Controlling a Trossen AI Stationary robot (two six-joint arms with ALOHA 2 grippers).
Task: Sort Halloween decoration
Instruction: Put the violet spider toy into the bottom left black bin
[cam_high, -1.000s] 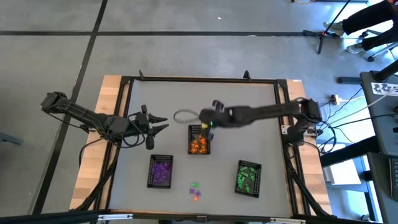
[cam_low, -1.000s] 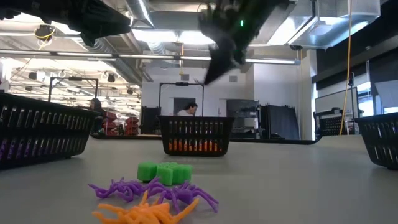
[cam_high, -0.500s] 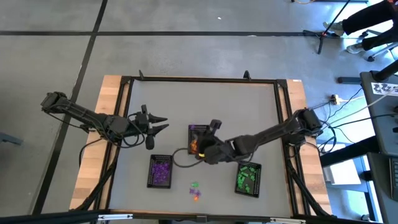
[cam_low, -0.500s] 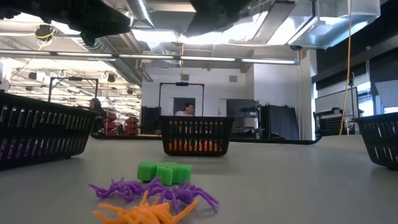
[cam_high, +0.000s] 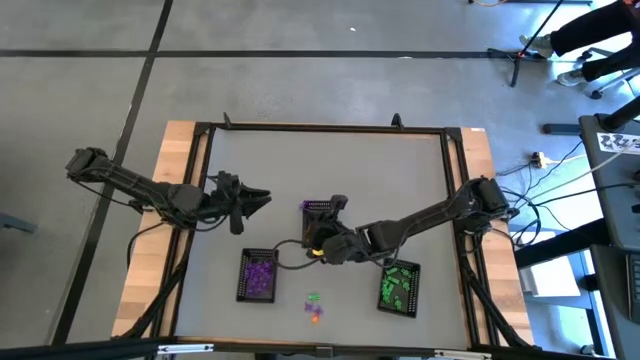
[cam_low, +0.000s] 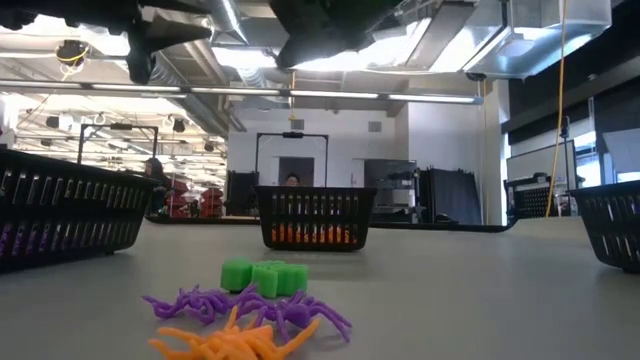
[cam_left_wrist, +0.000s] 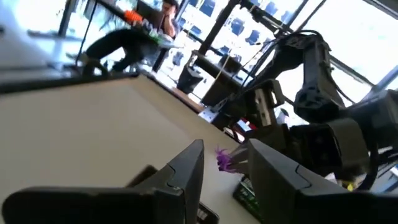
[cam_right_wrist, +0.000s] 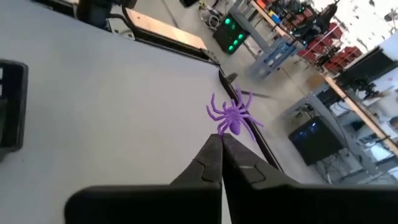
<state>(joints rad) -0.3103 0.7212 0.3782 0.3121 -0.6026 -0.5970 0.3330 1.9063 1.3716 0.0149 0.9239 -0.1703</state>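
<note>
Pinched by one end between the closed fingertips of the right tool (cam_right_wrist: 222, 138): a purple spider (cam_right_wrist: 233, 115), legs splayed, clear of the grey worktop (cam_right_wrist: 112, 99). Seen from above, right tool (cam_high: 313, 249) over the tray of orange trinkets (cam_high: 318, 205). Loose near the front edge, touching in one small heap: a green piece (cam_low: 264, 276), purple spiders (cam_low: 250, 308), an orange spider (cam_low: 235, 343). To the right of the heap, a tray of green trinkets (cam_high: 384, 285). Off to the left, well apart from the heap and above the worktop, the left tool (cam_high: 258, 197), fingers apart and holding nothing. Beyond the worktop, a workshop hall with racks and ceiling lights.
</note>
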